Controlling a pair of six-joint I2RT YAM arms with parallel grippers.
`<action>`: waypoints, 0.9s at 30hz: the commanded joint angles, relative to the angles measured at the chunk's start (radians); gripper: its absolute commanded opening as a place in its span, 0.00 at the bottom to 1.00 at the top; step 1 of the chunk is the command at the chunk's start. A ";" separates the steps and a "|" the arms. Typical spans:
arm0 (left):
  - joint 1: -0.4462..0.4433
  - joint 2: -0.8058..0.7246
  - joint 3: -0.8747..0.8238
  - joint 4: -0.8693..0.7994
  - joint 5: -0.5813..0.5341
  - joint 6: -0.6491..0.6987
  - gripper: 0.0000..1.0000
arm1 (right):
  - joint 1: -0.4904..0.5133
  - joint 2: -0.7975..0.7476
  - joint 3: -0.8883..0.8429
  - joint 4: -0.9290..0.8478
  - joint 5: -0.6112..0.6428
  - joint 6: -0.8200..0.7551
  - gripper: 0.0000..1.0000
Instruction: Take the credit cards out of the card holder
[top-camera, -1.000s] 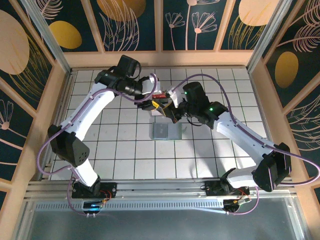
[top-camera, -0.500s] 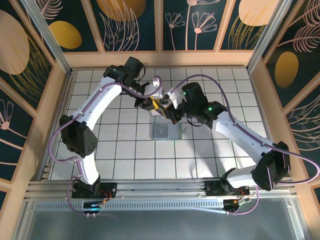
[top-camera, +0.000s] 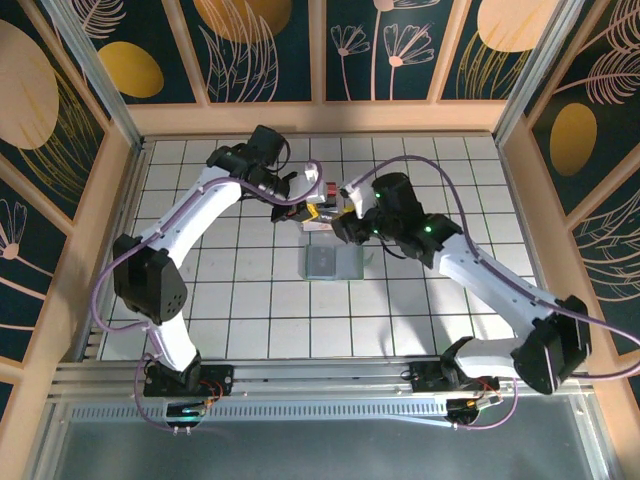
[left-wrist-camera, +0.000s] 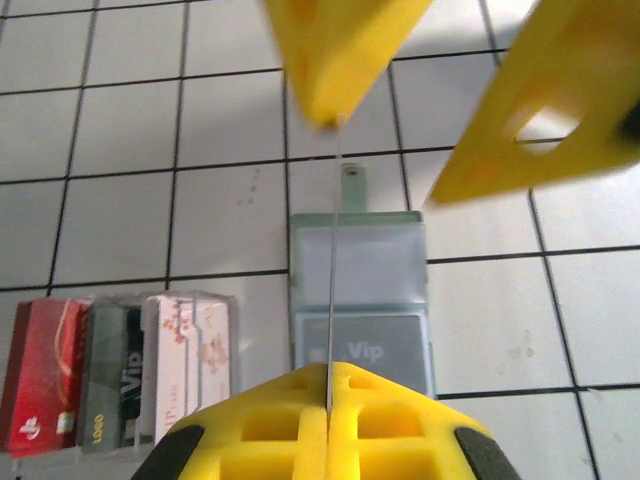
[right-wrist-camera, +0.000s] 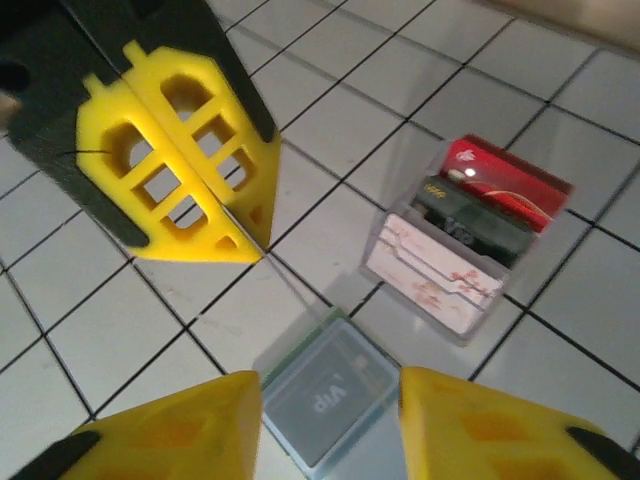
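Observation:
The card holder (top-camera: 333, 262) lies open and flat on the white tiles, pale grey-green (left-wrist-camera: 360, 250) (right-wrist-camera: 325, 400). A grey "Vip" card (left-wrist-camera: 375, 350) sits in its left pocket. Above it, my left gripper (top-camera: 303, 212) (left-wrist-camera: 330, 372) is shut on a thin credit card (left-wrist-camera: 331, 250), seen edge-on as a fine line. My right gripper (top-camera: 338, 218) (right-wrist-camera: 330, 390) is open just beside it, its yellow fingers (left-wrist-camera: 540, 110) apart on either side of the card's far end. In the right wrist view the left gripper (right-wrist-camera: 250, 235) hangs upper left, the card (right-wrist-camera: 295, 285) showing faintly below it.
A clear plastic box (left-wrist-camera: 120, 370) (right-wrist-camera: 460, 240) stands on the tiles beside the holder, with red, dark and pink-flowered cards upright in it. Wooden walls enclose the tiled table (top-camera: 240, 310). Both arms meet over the table's middle back.
The left gripper has shut on the thin card. The right gripper, shut on it before, has opened. The left arm's elbow has swung slightly.

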 joint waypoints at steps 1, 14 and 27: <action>0.039 -0.024 -0.036 0.181 -0.020 -0.074 0.00 | -0.040 -0.115 -0.064 0.119 0.118 0.080 0.47; 0.106 0.203 0.049 0.256 0.006 -0.041 0.00 | -0.111 -0.312 -0.185 0.191 0.407 0.338 0.53; 0.126 0.391 0.174 0.254 -0.017 -0.026 0.00 | -0.110 -0.331 -0.196 0.201 0.425 0.372 0.55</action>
